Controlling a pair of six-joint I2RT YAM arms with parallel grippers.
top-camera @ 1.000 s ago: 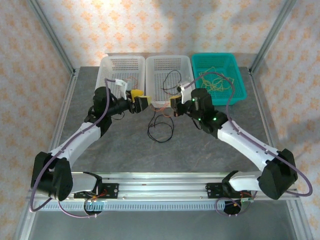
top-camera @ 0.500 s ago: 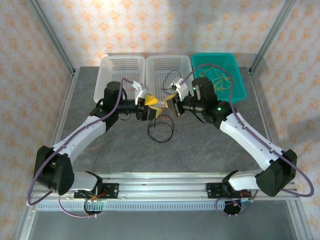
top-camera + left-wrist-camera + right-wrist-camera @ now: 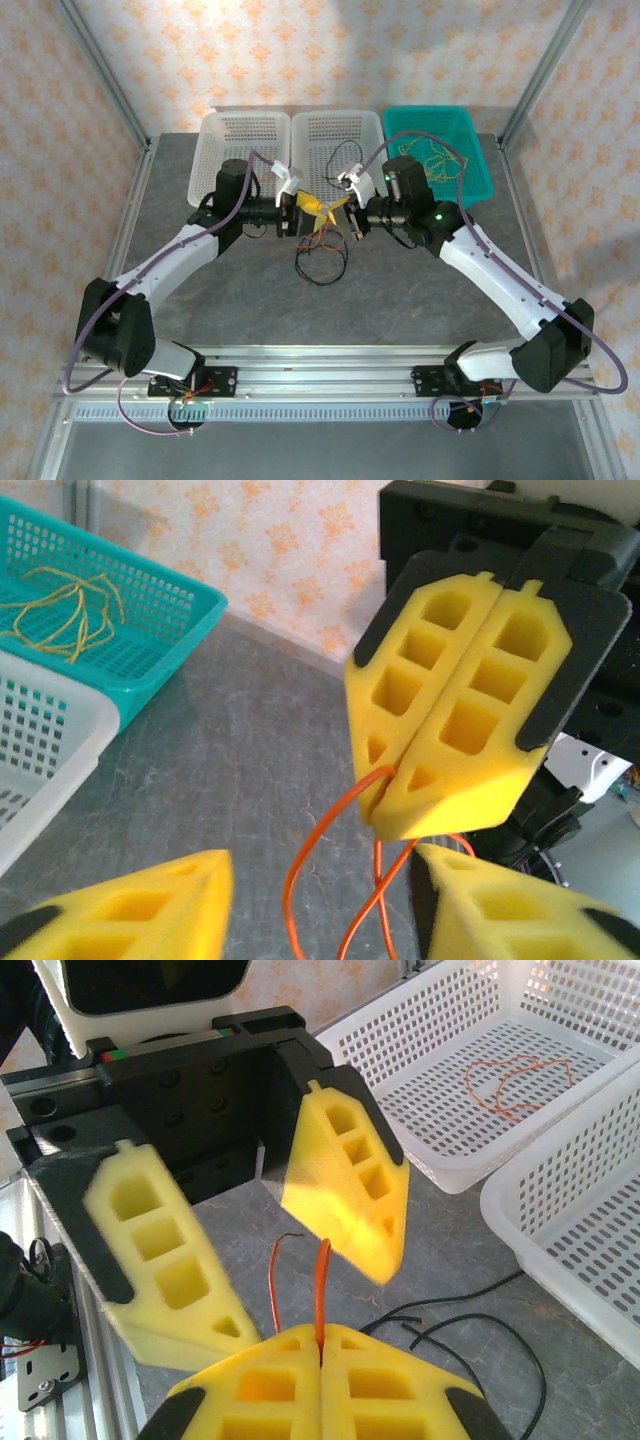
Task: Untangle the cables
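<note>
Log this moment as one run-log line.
right pincer: shut on orange cable | left pincer: open, straddling that cable | black cable: loose on table

Left pincer (image 3: pixel 316 208) and right pincer (image 3: pixel 343 206) nose to nose.
Left at 9 o'clock, jaws apart; right at 3 o'clock, clamped tight.

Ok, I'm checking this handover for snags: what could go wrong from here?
The left gripper stands open around the orange cable pinched by the right gripper; closing, it could miss that thin strand. The two grippers' pads sit close and might collide. The cable hangs toward the black cable on the table, so pulling may drag it along.
</note>
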